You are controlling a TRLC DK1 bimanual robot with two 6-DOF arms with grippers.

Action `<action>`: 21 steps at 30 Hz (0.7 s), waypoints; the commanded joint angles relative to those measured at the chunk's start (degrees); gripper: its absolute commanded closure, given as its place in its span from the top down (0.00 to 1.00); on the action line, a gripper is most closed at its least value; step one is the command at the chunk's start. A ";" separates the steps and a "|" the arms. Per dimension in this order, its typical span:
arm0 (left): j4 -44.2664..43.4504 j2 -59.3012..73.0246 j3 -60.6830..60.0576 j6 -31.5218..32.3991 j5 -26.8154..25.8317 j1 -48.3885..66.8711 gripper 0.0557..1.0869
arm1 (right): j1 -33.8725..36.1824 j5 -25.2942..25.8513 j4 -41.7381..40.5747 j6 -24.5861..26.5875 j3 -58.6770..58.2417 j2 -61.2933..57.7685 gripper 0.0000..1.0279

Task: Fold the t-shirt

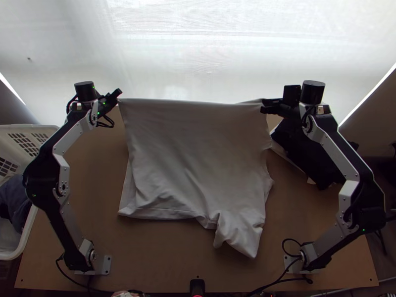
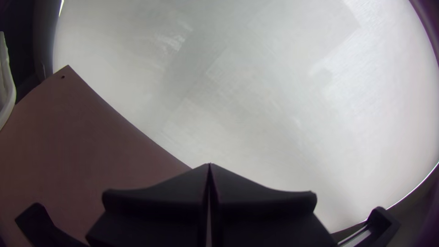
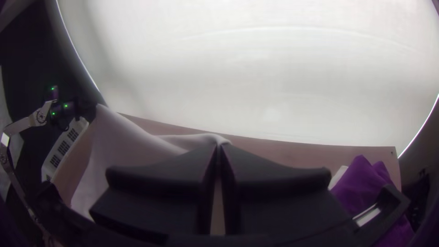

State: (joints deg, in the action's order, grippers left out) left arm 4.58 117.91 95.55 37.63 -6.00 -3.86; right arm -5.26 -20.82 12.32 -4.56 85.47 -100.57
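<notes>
T-shirt (image 1: 198,148) held btwn L tool (image 1: 118,95) & R tool (image 1: 263,106), lower part on tbl (image 1: 163,257).

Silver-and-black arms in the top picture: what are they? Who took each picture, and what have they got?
Those are two silver-and-black robot arms, standing on a light wooden table. One camera looks down from high above; the other two pictures come from cameras on the arms' wrists.

A pale grey cloth t-shirt stretches between them: the black left claw pinches one end of its far edge, the black right claw the other end, and the nearer part lies rumpled on the table. On the right is a heap of dark cloth; on the left, a white plastic basket with more dark cloth inside.
</notes>
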 commanded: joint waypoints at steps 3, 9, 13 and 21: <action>0.17 4.88 4.47 -1.42 1.78 -0.71 0.08 | -0.72 4.12 -1.24 0.16 1.36 -2.35 0.24; 2.45 2.24 4.74 -4.67 1.17 0.08 0.96 | 0.16 5.97 5.26 -4.41 4.26 -1.38 0.60; 4.47 -0.40 4.56 -5.11 0.99 0.69 0.96 | 0.60 5.70 14.49 -6.78 4.00 3.54 0.71; 17.48 -16.39 -4.49 -8.01 -1.65 2.72 0.96 | -0.90 1.31 34.79 -8.19 -11.82 23.32 0.70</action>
State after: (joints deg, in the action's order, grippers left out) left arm 13.85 113.38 98.45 31.94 -5.54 -2.61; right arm -5.48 -17.50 33.01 -11.60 83.55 -90.70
